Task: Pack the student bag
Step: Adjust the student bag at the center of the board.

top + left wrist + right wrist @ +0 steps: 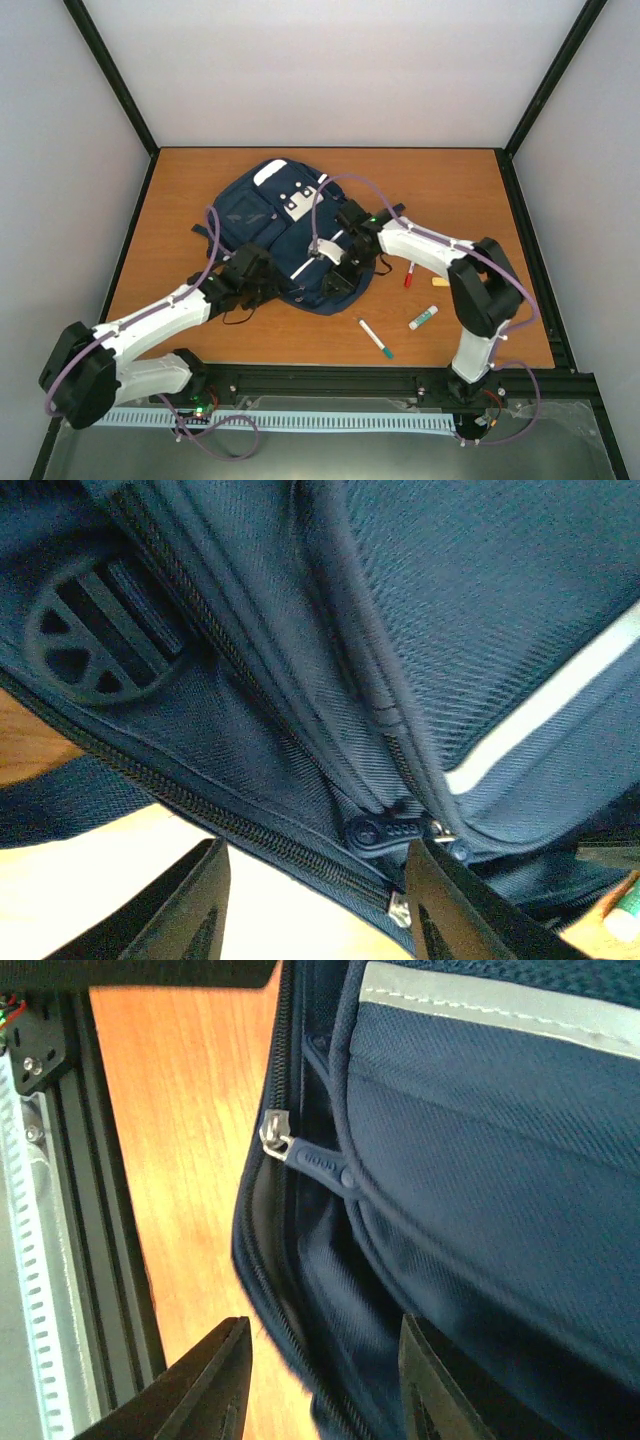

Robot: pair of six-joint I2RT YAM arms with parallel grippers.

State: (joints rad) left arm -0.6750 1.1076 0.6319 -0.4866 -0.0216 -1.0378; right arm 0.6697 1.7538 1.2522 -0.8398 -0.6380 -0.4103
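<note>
Student bag (285, 225) flat in the middle of the desk (180, 200), left jaws wide beside its zip pull (385, 832), right jaws wide at its edge, green-tipped pen (376, 338) on the desk nearby

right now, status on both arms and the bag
Left fingers open, right fingers open, both empty at the backpack. It lies flat on the table. Red marker, green marker, glue stick loose to its right.
</note>
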